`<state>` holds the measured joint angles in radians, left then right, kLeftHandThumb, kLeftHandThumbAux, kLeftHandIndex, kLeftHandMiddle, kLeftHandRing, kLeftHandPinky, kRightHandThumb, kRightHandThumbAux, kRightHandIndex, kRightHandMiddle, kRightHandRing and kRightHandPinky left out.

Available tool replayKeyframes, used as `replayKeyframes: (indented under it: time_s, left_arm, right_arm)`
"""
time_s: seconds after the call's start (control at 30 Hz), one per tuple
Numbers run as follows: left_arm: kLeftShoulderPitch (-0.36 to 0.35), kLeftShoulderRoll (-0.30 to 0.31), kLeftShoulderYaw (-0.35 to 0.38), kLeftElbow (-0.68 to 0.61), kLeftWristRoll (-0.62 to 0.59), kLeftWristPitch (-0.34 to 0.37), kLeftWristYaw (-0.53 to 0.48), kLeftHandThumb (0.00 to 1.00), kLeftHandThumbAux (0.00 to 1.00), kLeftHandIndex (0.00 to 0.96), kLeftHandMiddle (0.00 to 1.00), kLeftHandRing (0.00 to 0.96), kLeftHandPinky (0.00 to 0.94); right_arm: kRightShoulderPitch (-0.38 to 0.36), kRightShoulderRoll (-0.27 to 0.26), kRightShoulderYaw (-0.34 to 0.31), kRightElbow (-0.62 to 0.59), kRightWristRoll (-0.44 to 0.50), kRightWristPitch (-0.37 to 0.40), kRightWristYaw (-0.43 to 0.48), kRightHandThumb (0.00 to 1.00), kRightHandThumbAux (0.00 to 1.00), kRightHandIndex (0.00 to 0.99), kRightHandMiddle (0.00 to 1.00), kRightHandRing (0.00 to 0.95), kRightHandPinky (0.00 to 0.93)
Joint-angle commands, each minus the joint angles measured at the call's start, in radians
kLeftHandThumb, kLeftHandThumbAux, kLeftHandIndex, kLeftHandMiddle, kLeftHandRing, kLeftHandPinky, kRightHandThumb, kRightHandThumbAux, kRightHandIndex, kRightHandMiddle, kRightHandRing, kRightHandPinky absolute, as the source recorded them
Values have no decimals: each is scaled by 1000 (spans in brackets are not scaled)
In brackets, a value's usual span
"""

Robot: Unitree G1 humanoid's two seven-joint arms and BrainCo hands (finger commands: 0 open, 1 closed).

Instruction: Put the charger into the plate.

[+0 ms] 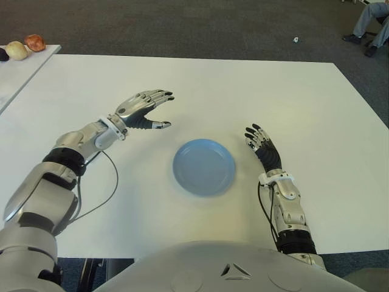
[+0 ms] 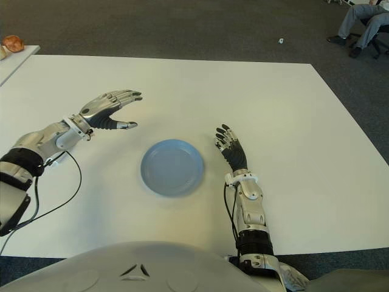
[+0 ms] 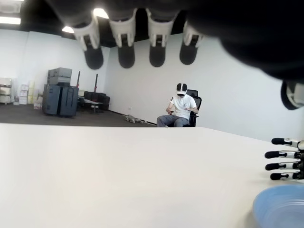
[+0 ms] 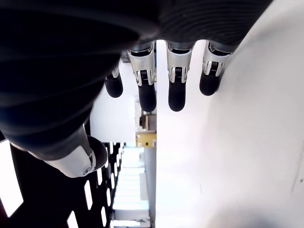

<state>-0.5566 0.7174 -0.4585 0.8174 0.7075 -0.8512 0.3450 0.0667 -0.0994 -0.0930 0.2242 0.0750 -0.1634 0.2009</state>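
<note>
Eye views: you have one blue plate [image 1: 203, 166] at frame centre on the white table [image 1: 243, 85], nothing in it. The charger shows only partly, beneath the left forearm, so its axis and heading can't be read. Left hand [image 1: 143, 109] is up-left of the plate, fingers loose, nothing held. Right hand [image 1: 261, 146] is just right of the plate, fingers extended, empty. Three items [image 1: 25, 46] on a side table, upper left.

Left wrist view: four fingertips [image 3: 126, 56] open; one seated person [image 3: 180, 110] mid-frame.

Right wrist view: fingers [image 4: 175, 95] released over table.
</note>
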Motion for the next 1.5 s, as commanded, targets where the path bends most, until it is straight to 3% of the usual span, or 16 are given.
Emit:
replayKeyframes:
  time_s: [0.03,0.2,0.37,0.43,0.47,0.57,0.67,0.9,1.2,1.5]
  left_arm:
    - [56,81,77,-74,-46,-11,-33,283,219,0,0,0,0]
    - [90,141,146,-102,-66,-22,-33,312,252,0,0,0,0]
    - [207,252,260,-195,-179,-25,-113,326,271,0,0,0,0]
    - [303,297,328,-287,-281,15,-187,332,277,0,0,0,0]
    - [394,328,389,-390,-346,58,-229,337,281,0,0,0,0]
    - [572,371,521,-583,-457,148,-310,333,278,0,0,0,0]
    - [674,369,609,-685,-498,222,-361,326,273,0,0,0,0]
    - [784,327,746,-804,-487,387,-439,312,263,0,0,0,0]
    - [922,276,954,-846,-479,378,-491,339,293,0,0,0,0]
    - [975,236,1056,-884,-455,400,-533,363,311,0,0,0,0]
  right_arm:
    - [1,-4,-3,38,9,-13,5,0,640,6,154,117,31]
    - [-1,-2,-2,51,7,-24,2,0,635,1,146,110,24]
    - [0,3,2,53,-2,-28,-13,0,632,2,143,107,34]
    - [1,5,5,50,-7,-30,-22,0,630,4,143,108,39]
    - [2,6,6,49,-9,-32,-25,0,627,6,143,109,42]
    - [5,8,9,45,-13,-35,-33,0,622,11,141,110,42]
    - [6,8,10,44,-13,-37,-35,0,619,12,140,109,39]
    - [3,12,13,57,-17,-44,-44,0,618,12,137,107,41]
    - [2,14,18,64,-13,-52,-47,0,626,11,135,104,36]
    - [-4,14,22,73,-19,-49,-58,0,620,13,135,106,37]
